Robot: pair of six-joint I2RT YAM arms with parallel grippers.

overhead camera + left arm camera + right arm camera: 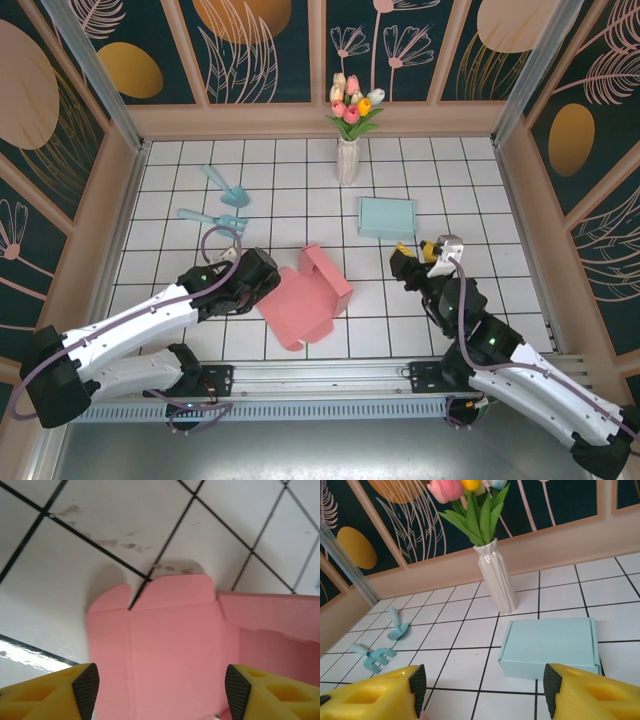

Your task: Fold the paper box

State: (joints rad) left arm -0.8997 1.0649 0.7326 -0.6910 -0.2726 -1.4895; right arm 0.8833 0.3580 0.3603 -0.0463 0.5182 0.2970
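Pink box (pixel 303 297) is seen near the middle of the table (pixel 500 300), closest of the loose things to the arm bases. It is only partly formed: its near panel lies flat on the tiles, while a walled part stands raised at its far right side. In the left wrist view, two rounded flaps at the flat panel's edge (pixel 165 630) rest on the table.

The left gripper (pixel 264 274) is held well above the table at the box's left edge, its jaws apart, with pink card between and beneath them and nothing clamped (pixel 160 690). The right gripper (pixel 414 256) is held off to the right, well apart from the pink box, jaws likewise apart and empty (pixel 482 690).

The step in hand is judged to be the approach to a side flap, with most folds not yet made. For the next move, a finger would need to be slid under the flat flap so it can be raised along its crease, and the box may need to be braced by the right gripper.

Farther off, a blue box (pixel 386 217), a rake (pixel 212 217), a trowel (pixel 226 185) and a vase (pixel 347 160) are left untouched.
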